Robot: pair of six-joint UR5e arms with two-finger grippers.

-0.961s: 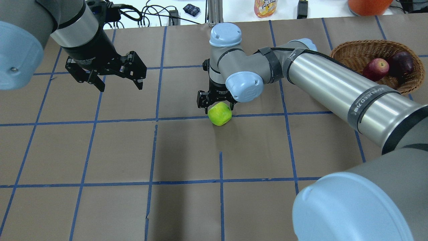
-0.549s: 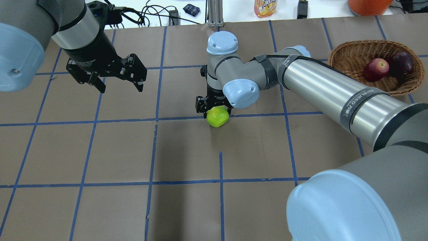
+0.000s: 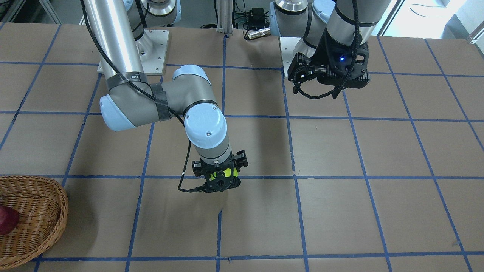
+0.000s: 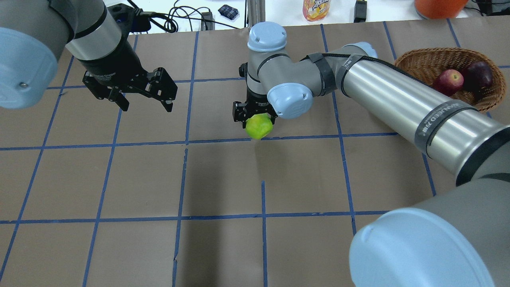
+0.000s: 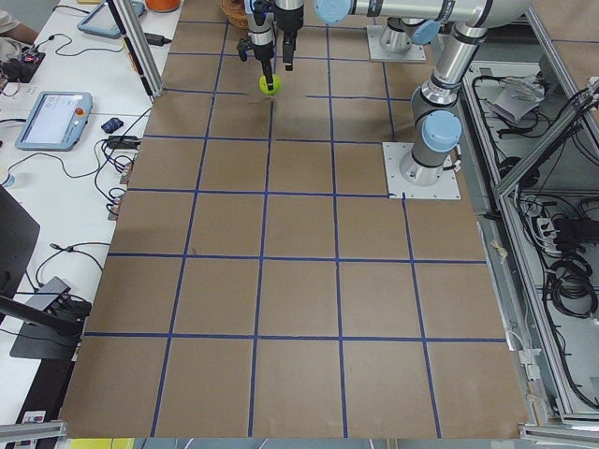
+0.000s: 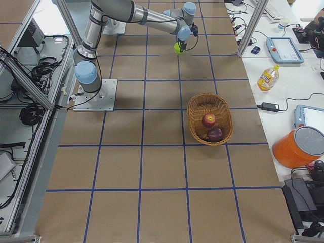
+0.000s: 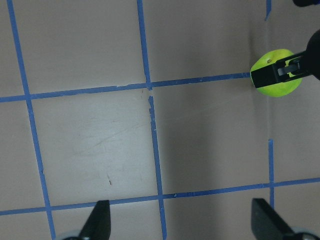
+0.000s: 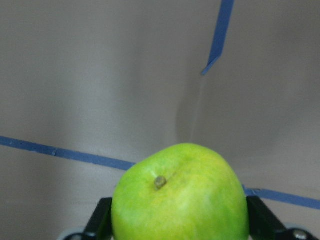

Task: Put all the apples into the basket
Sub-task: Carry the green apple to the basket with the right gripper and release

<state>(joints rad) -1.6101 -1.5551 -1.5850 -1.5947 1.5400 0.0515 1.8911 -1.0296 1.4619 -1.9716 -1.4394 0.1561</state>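
Observation:
My right gripper (image 4: 257, 119) is shut on the yellow-green apple (image 4: 259, 126) and holds it above the table's middle; the apple fills the right wrist view (image 8: 180, 195) between the fingers (image 8: 102, 215). It also shows in the front view (image 3: 221, 174) and the left wrist view (image 7: 276, 73). The wicker basket (image 4: 422, 59) at the far right holds the red apple (image 4: 448, 81) and the dark maroon apple (image 4: 476, 74). My left gripper (image 4: 145, 104) is open and empty, above the table at the left.
Brown paper with blue tape lines covers the table (image 4: 223, 179). Beyond its far edge lie cables (image 4: 175, 22), a juice bottle (image 4: 316, 8) and an orange container (image 4: 438, 7). In the front view the basket (image 3: 34, 211) sits at the lower left corner.
My right gripper has closed on the green apple and lifted it off the table. My left gripper has shifted slightly, still open.

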